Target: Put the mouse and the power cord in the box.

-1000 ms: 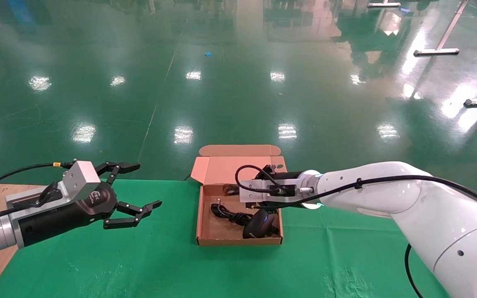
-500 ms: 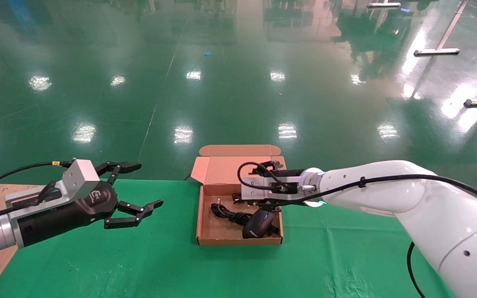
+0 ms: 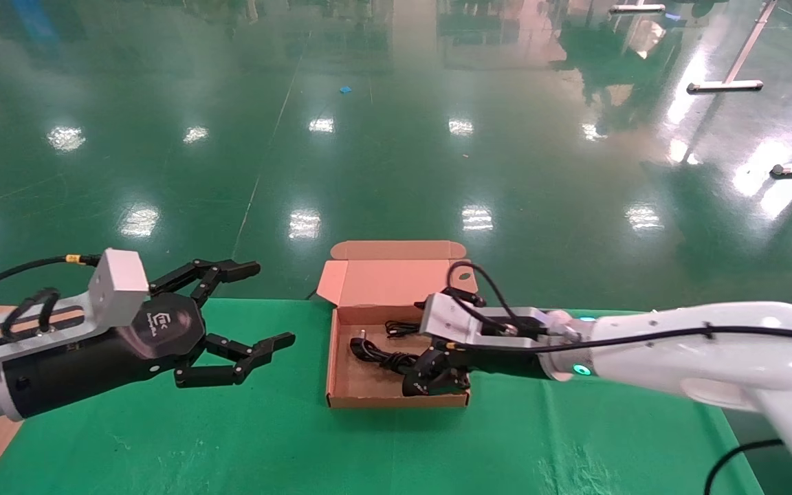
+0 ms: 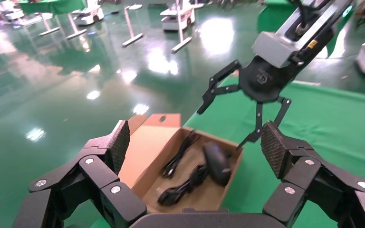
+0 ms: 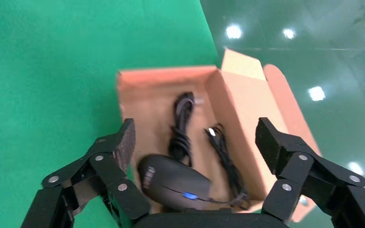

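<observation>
Black right claw (image 3: 430,375) gapes (over mouse (image 5: 173,183)).

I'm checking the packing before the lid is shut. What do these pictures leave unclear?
- Head view: the right gripper covers most of the mouse.
- Right wrist view: the gripper's own body cuts off the box's near wall.
- All views: the power cord plug's detail is too small to read.

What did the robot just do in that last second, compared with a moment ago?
The right hand opened and rose a little, still over the box. The left hand, open, edged toward the box. The mouse and the power cord lay unmoved inside.
</observation>
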Available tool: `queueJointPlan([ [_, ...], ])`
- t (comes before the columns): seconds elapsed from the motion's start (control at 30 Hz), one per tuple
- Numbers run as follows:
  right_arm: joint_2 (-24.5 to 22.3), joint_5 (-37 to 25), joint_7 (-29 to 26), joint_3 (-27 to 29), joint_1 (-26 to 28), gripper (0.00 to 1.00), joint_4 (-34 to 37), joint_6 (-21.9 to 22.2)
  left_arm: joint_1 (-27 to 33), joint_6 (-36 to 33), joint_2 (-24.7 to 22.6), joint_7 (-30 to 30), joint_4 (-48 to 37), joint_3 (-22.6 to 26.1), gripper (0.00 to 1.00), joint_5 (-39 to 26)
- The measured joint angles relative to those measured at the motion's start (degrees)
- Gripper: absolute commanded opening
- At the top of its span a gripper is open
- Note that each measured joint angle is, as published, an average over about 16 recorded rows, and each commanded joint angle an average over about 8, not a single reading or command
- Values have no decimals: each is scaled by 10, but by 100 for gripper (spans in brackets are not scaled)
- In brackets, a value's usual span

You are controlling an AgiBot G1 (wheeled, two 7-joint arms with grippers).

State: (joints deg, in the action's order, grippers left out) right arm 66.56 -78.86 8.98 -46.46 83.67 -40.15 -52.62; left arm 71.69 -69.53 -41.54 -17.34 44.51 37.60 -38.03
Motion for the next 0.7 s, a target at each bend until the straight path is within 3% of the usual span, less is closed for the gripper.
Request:
queueJointPlan([
  [0.7,-153,179,-96,147,-107,100,-162,-160,-51,-81,33,142,146,-109,100,-19],
])
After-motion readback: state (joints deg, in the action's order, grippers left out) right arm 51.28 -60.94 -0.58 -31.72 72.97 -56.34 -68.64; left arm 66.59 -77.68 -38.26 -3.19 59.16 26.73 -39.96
